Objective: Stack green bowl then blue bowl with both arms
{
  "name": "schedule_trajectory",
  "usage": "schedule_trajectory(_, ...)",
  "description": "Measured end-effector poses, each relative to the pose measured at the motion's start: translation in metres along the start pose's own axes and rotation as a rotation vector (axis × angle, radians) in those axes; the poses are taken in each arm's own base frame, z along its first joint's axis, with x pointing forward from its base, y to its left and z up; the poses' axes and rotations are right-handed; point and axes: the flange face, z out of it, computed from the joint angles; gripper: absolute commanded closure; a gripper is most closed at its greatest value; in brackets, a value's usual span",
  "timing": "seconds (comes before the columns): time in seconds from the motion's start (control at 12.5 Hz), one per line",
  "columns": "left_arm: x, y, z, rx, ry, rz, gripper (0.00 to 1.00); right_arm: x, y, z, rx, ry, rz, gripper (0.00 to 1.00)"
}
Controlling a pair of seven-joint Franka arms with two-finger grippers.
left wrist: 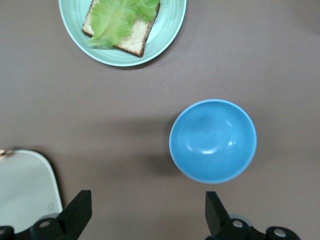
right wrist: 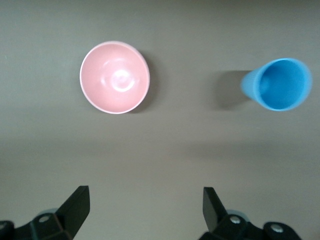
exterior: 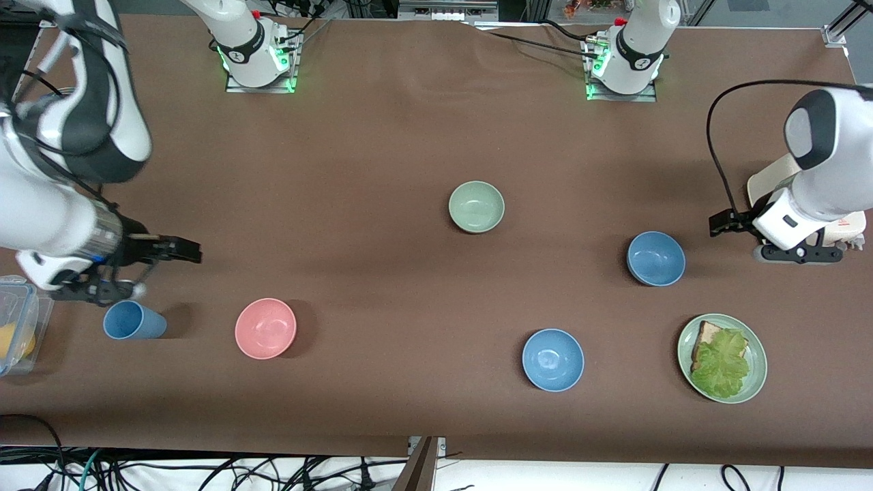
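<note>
The pale green bowl [exterior: 476,206] stands alone in the middle of the table. One blue bowl [exterior: 656,258] sits toward the left arm's end, and a second blue bowl [exterior: 553,359] lies nearer the front camera. My left gripper [exterior: 719,223] hangs open and empty above the table beside the first blue bowl [left wrist: 213,140], with its fingers [left wrist: 80,211] wide apart in the left wrist view. My right gripper [exterior: 193,251] is open and empty too, over bare table beside the pink bowl [exterior: 265,328]. The right wrist view shows only its gripper [right wrist: 145,207], the pink bowl and the cup.
A blue cup [exterior: 133,320] stands by the pink bowl [right wrist: 115,77]. A green plate with bread and lettuce [exterior: 756,382] lies at the left arm's end, near the front. A cream toaster [exterior: 771,179] lies under the left arm. A clear box [exterior: 13,327] sits at the right arm's end.
</note>
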Motion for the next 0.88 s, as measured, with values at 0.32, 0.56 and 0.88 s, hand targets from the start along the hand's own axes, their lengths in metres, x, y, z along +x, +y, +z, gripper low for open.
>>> schedule_trajectory(0.32,-0.017,0.015,0.086,-0.004,0.072,0.019,0.00,-0.026,0.057,-0.053,0.006,0.007,0.076,0.00)
schedule_trajectory(0.56,-0.018,0.018,0.115,-0.006,0.083,0.023,0.03,-0.043,0.071,-0.093,-0.019,0.072,0.090,0.00)
schedule_trajectory(0.88,-0.016,0.020,0.150,-0.010,0.081,0.026,0.43,-0.060,0.077,-0.114,-0.106,0.079,0.083,0.00)
